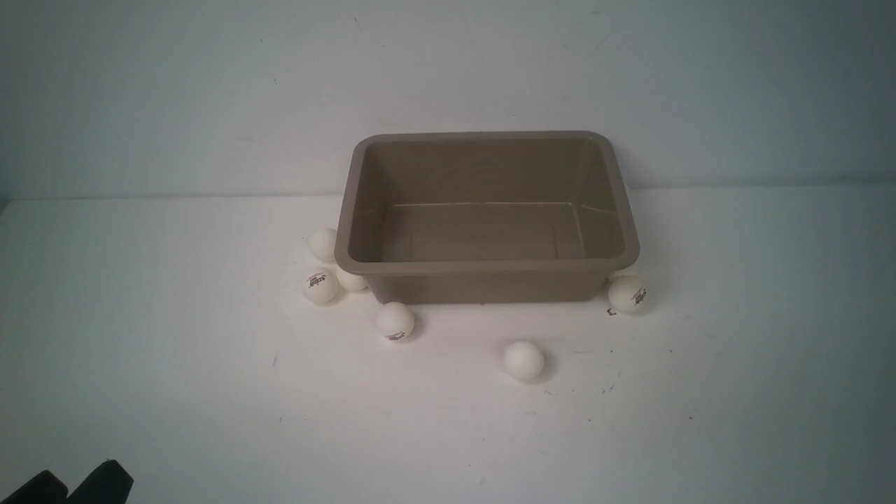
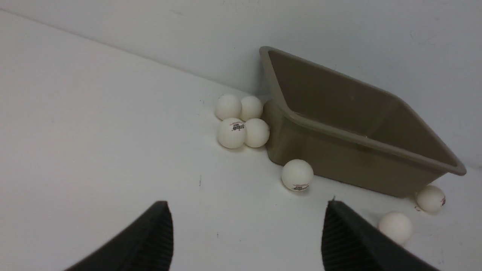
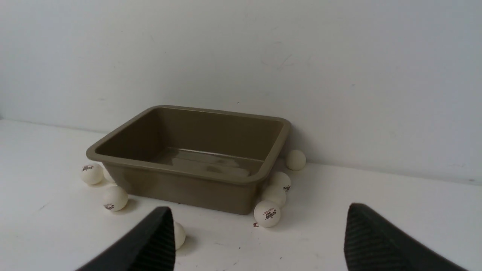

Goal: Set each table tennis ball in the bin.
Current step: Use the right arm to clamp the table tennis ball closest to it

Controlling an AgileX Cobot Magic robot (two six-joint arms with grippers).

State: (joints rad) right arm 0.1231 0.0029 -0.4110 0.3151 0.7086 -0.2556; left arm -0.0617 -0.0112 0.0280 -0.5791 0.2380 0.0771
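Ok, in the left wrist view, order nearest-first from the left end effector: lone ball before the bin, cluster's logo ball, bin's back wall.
1. Lone ball: before the bin, near its left corner.
2. Logo ball: in the cluster off its left end.
3. Back wall: the bin's far side.

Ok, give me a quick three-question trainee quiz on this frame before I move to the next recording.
1. True or false: the bin already holds a ball.
2. The left gripper is: A open and empty; B shut on a ball; C inside the bin.
3. Fill in: the lone table tennis ball nearest the robot rests on the ___.
Key: 1 false; 2 A; 3 table.
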